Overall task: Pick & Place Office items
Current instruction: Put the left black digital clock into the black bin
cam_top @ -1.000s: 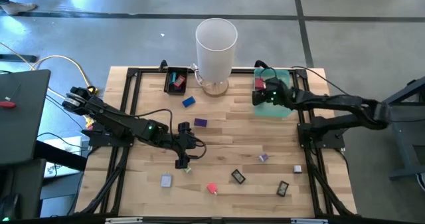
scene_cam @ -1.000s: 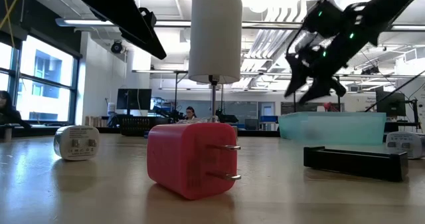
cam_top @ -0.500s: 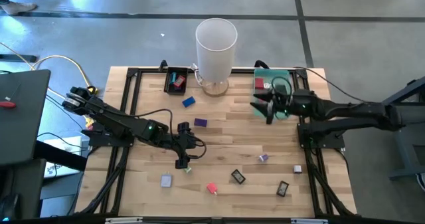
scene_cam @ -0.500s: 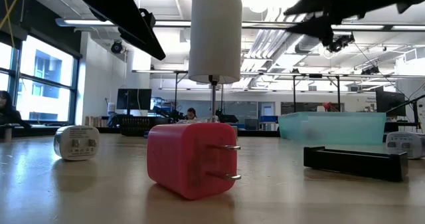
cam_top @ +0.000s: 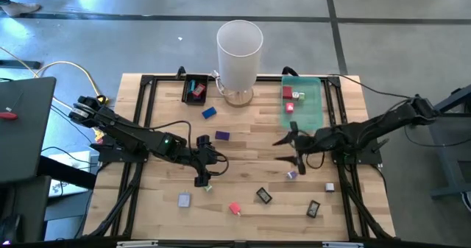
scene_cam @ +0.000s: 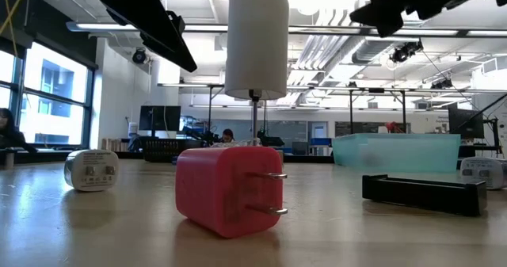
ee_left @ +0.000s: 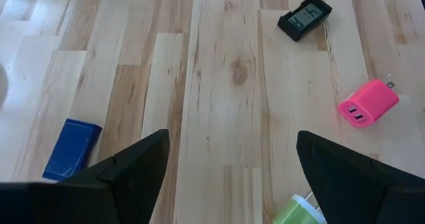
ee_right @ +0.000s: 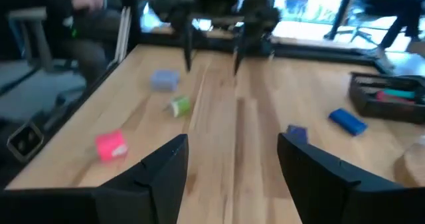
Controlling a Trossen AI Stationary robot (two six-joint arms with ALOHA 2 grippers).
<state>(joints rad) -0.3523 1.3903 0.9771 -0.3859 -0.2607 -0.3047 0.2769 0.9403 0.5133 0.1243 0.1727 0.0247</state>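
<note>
Small office items lie scattered on the wooden table: a blue block (cam_top: 209,112), a purple block (cam_top: 222,136), a small purple piece (cam_top: 292,175), a grey piece (cam_top: 184,199), a pink charger (cam_top: 235,208) (scene_cam: 228,189) and a black clock (cam_top: 263,196). My left gripper (cam_top: 202,176) (ee_left: 232,141) hangs open over the table's middle, above a green piece (ee_left: 299,209). My right gripper (cam_top: 284,149) (ee_right: 232,141) is open, pointing level toward the table's left, just beyond the small purple piece. Neither holds anything.
A tall white cylinder (cam_top: 239,53) stands at the far edge. Right of it is the translucent green tray (cam_top: 313,112), holding red pieces. Left of it, a small black tray (cam_top: 195,87) holds more. Another black piece (cam_top: 313,208) and a pale one (cam_top: 330,187) lie near the right corner.
My right gripper has left the space above the green tray. It has swung toward the table's near edge and middle and turned from pointing down to nearly level. It now sits over the boards beside the small purple piece. The left arm has kept still.
</note>
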